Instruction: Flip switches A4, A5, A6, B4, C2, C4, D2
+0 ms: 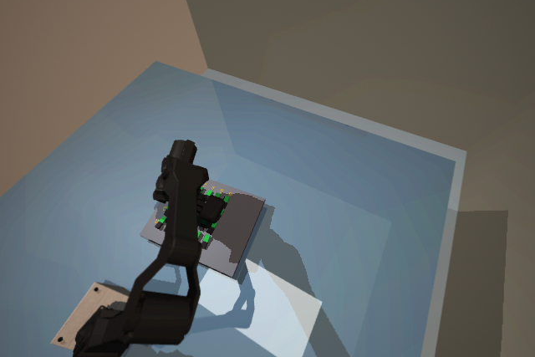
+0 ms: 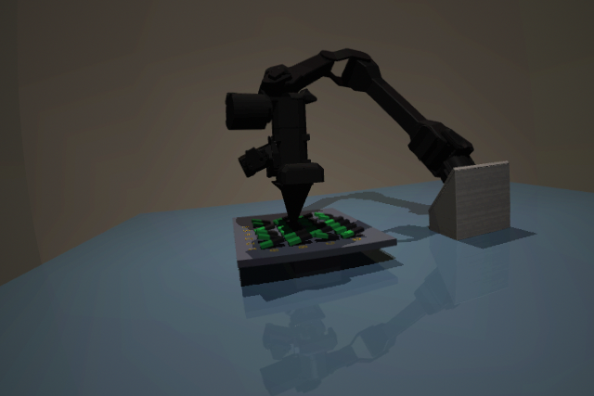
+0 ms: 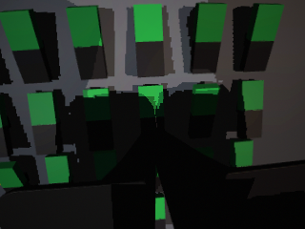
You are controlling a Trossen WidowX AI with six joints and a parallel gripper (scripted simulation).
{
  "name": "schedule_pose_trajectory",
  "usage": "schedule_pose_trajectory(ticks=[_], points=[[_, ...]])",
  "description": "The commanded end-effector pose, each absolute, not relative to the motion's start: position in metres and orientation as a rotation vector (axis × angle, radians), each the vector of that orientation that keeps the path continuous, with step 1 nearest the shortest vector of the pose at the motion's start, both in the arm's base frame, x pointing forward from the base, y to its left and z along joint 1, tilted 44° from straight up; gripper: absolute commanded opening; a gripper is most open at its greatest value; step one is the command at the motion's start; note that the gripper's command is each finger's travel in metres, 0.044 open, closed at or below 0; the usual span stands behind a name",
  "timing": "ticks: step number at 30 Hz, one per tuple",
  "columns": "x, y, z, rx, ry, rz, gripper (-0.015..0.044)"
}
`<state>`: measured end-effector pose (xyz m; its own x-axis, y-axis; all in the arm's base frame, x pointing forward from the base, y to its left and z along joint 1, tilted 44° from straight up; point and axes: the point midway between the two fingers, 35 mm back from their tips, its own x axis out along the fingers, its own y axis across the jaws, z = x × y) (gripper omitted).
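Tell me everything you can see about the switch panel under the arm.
The panel is a flat grey slab on a darker base, lying on the blue table. It carries rows of two-tone rocker switches, green and black, with yellow characters along two edges. The shut gripper points down among the switches; whether it touches one, I cannot tell.
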<state>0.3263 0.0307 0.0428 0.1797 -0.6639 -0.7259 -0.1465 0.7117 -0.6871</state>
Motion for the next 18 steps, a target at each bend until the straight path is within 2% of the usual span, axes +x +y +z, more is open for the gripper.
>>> schedule_pose_trajectory(ticks=[1, 18], points=[[0.3262, 0.0296, 0.0422, -0.746, 1.368, -0.418, 0.0000], [0.3265, 0.0281, 0.0406, -0.746, 1.368, -0.418, 0.0000]])
